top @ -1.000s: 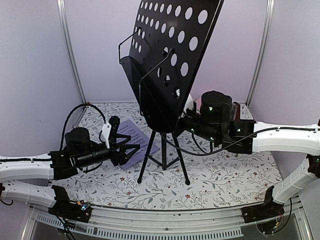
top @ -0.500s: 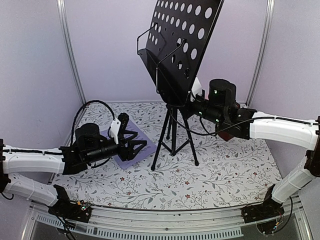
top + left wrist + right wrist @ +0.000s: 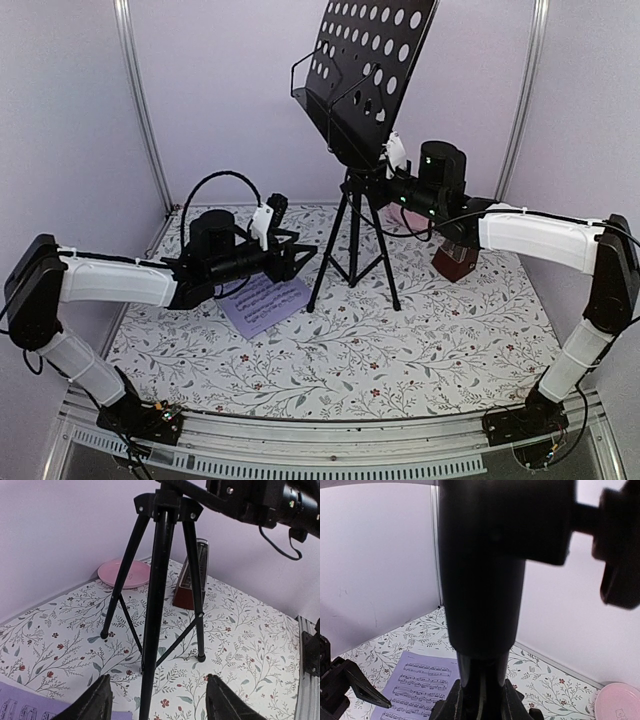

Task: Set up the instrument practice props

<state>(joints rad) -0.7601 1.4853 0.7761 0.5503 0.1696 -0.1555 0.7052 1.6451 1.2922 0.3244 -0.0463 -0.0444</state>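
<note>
Overhead looks down from behind; both wrist views hug the tripod (image 3: 157, 580).

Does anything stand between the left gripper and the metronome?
Yes. The tripod legs of the music stand rise directly between the open left gripper and the metronome, which shows through them in the left wrist view.

Floral-print table (image 3: 420, 360) filled the lower frame. Stand (image 3: 351, 225) stood on its three tripod feet at centre. One sheet (image 3: 265, 303) lay flat left of centre. Metronome (image 3: 455, 262) stood upright right of centre. Pink plate (image 3: 124, 573) sat by the back wall, behind the tripod.
</note>
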